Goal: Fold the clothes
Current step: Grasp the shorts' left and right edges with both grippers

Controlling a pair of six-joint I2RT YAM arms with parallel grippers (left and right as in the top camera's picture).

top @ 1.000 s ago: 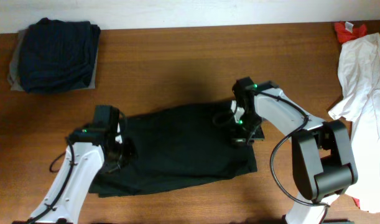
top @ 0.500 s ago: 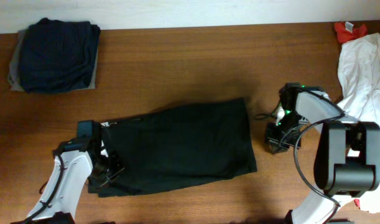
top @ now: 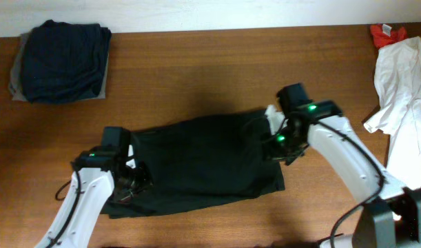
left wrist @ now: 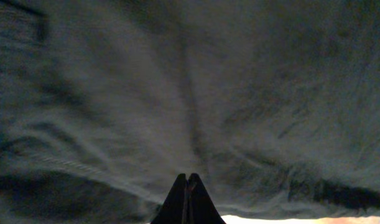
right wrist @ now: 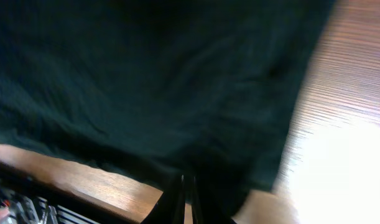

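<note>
1. The black garment [top: 203, 162] lies spread and wrinkled on the middle of the bench [top: 196, 76], long side running left to right. A folded navy piece [top: 62, 58] sits on a grey one [top: 14, 83] at the far left corner. A white garment [top: 403, 76] and a small red one [top: 386, 33] lie at the far right, well apart from the work.
2. The left tool [top: 131, 184] is down on the garment's left end. In its wrist view the fingers are pressed together over cloth, but whether a pinch of fabric is caught cannot be told.
3. The right tool [top: 278, 143] sits at the right edge, near the upper corner. Its fingers look all but closed in a blurred wrist view — a hold on the hem is not confirmed.
4. The step in hand appears to be smoothing the garment for a fold.
5. To fold it well after that, each tool should take only the top layer at the hem, close to a corner.
6. Lift both ends evenly and keep light tension between them — slack would carry the wrinkles into the fold.
7. Match edge to edge before letting go.
</note>
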